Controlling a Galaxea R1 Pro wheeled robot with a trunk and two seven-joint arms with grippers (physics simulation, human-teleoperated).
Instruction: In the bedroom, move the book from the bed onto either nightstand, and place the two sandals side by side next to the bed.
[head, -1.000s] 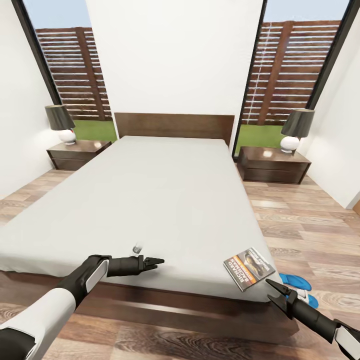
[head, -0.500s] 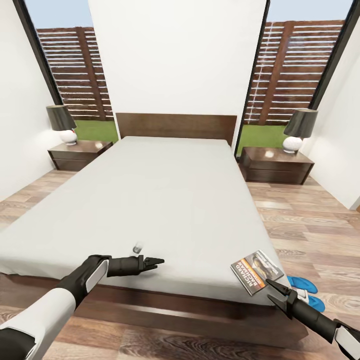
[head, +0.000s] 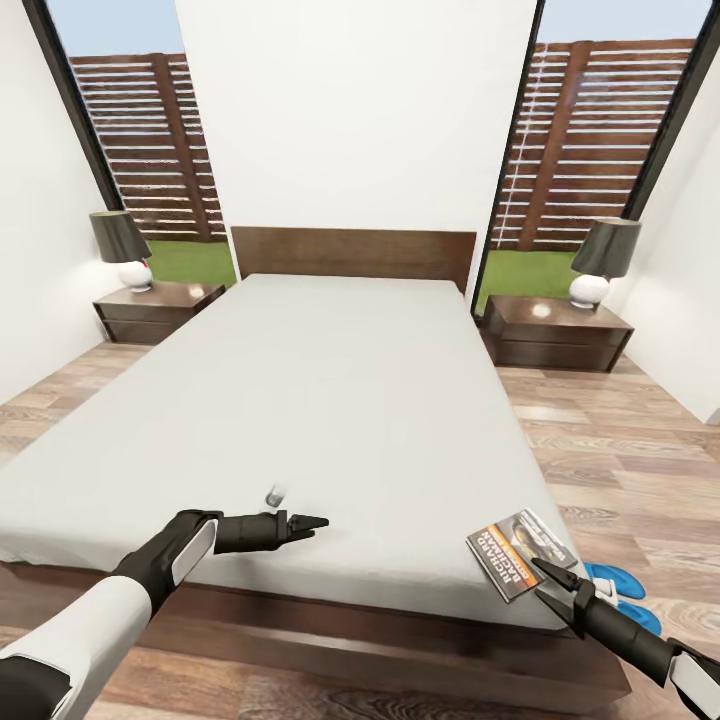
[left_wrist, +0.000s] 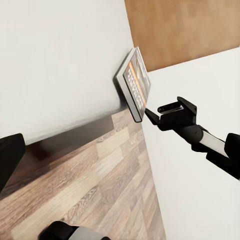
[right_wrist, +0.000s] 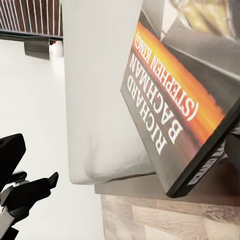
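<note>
The book (head: 520, 553), dark with an orange band, lies flat on the bed (head: 330, 400) at its near right corner. My right gripper (head: 540, 577) is open, and its upper fingertip reaches the book's near edge. The right wrist view has the book (right_wrist: 175, 115) close up, overhanging the mattress corner. From the left wrist I see the book (left_wrist: 134, 85) with the right gripper (left_wrist: 153, 111) just beside it. The two blue sandals (head: 618, 583) lie on the floor right of that corner, partly hidden by my right arm. My left gripper (head: 318, 522) hovers open over the bed's near edge.
A dark nightstand (head: 155, 305) stands left of the headboard and another nightstand (head: 555, 330) right of it, each with a lamp (head: 605, 262). A small grey part of my left gripper shows against the mattress. Wood floor runs along both sides of the bed.
The whole view has shifted, so the camera moved. The book now sits lower and further right in the picture, and the right gripper's tip has come up against its near edge.
</note>
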